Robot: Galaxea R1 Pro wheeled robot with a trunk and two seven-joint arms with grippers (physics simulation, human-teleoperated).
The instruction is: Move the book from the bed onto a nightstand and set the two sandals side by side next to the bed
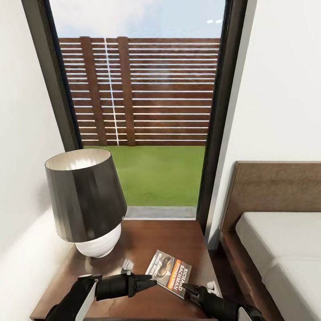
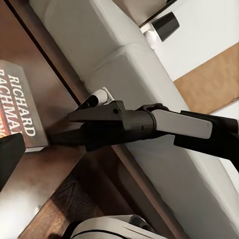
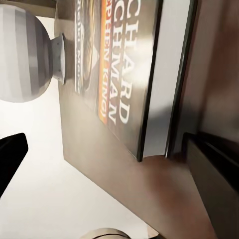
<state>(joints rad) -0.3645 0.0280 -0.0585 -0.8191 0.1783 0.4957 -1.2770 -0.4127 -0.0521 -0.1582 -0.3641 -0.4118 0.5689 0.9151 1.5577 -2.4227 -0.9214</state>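
Bedroom window [image 1: 142, 111] straight ahead, dark-framed, with a slatted wooden fence [image 1: 147, 89] and grass outside, and below it we're looking down on the nightstand [image 1: 147, 236], its glossy brown top tucked between the white wall and the bed [image 1: 276, 249].

Down at the front edge, our right gripper [image 1: 186, 288] sits right at the near corner of the book [image 1: 169, 267]. From the left wrist camera its fingers [image 2: 94, 115] look drawn close, tips level with the book's edge, but whether they actually pinch the cover we can't tell. Our left gripper [image 1: 151, 281] comes in from the other side, fingers spread open with nothing between them, its tip just beside the book's near-left edge.

The book lies flat on the nightstand, towards the front right part, cover up: orange band and white lettering. From the right wrist view the book [image 3: 119, 74] shows its pale page edge.

Further back, towards the left rear corner, stands a lamp [image 1: 87, 203] with a dark shade on a ribbed white base. Right of the nightstand, the brown headboard [image 1: 276, 187] rises behind the pale mattress.
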